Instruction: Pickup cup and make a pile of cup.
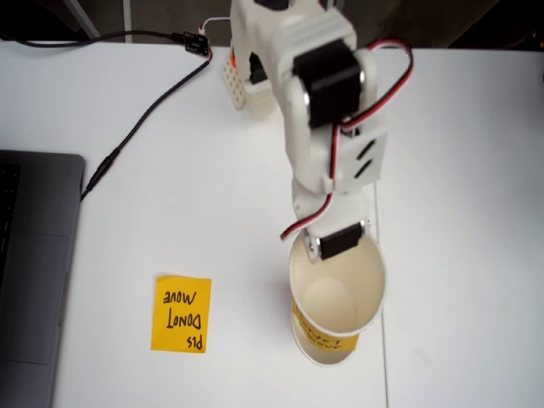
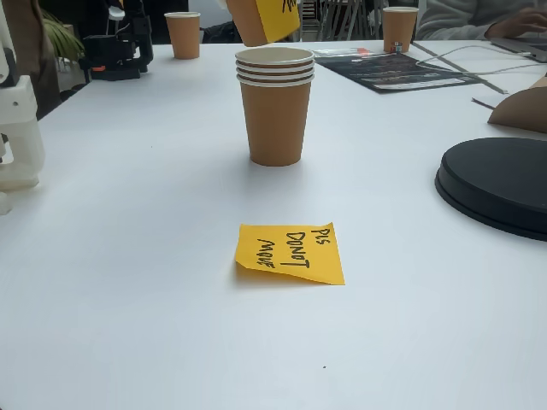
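Cup (image 1: 338,293) in end effector (image 1: 336,246)

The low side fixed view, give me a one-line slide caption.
A labelled cup hangs above the pile of cups on a white table, sticky note in front.

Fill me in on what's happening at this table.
The arm's end effector holds a cup with a yellow label just above the pile of nested cups on the white table, not yet seated. A sticky note reading "PLS DONOT MOVE" lies beside the pile.
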